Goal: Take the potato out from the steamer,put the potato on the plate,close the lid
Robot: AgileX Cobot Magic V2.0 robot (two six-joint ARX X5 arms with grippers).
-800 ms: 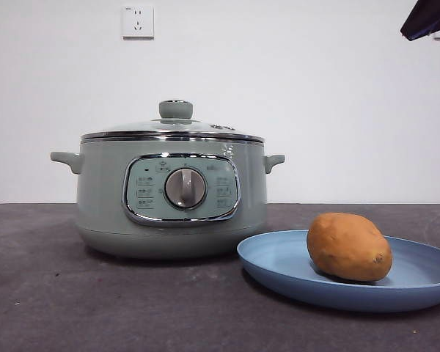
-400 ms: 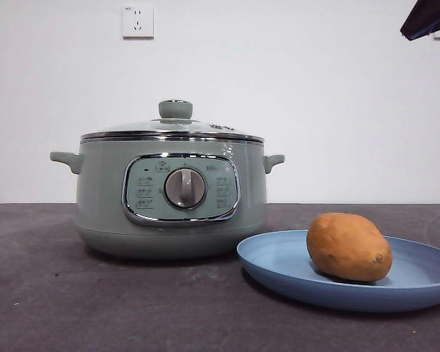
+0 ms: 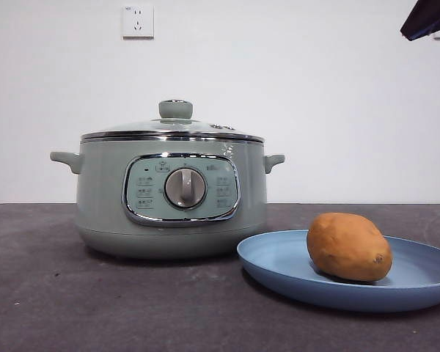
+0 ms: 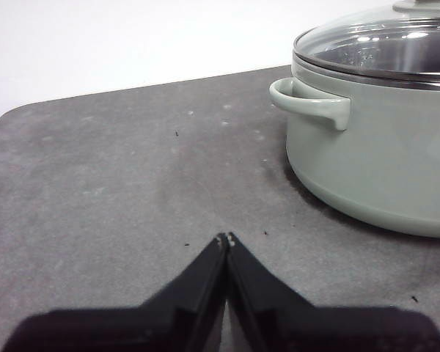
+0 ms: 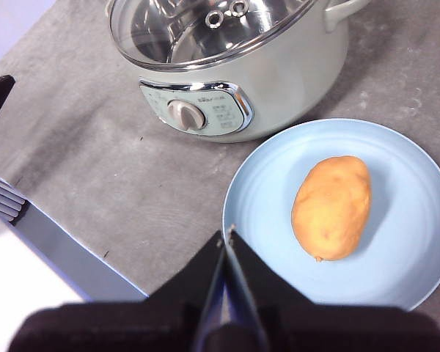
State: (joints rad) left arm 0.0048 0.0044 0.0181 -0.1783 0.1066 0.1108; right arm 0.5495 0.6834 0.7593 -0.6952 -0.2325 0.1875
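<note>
The sage-green steamer stands on the dark table with its glass lid seated on the rim. Beside it, the orange-brown potato lies on the light-blue plate. The right wrist view looks down on the potato, the plate and the steamer; my right gripper is shut and empty, held high above the plate's edge. My left gripper is shut and empty, low over bare table, apart from the steamer's side handle. One dark arm tip shows at the front view's top right corner.
A wall socket sits on the white wall behind. The table's near edge and a white surface below it appear in the right wrist view.
</note>
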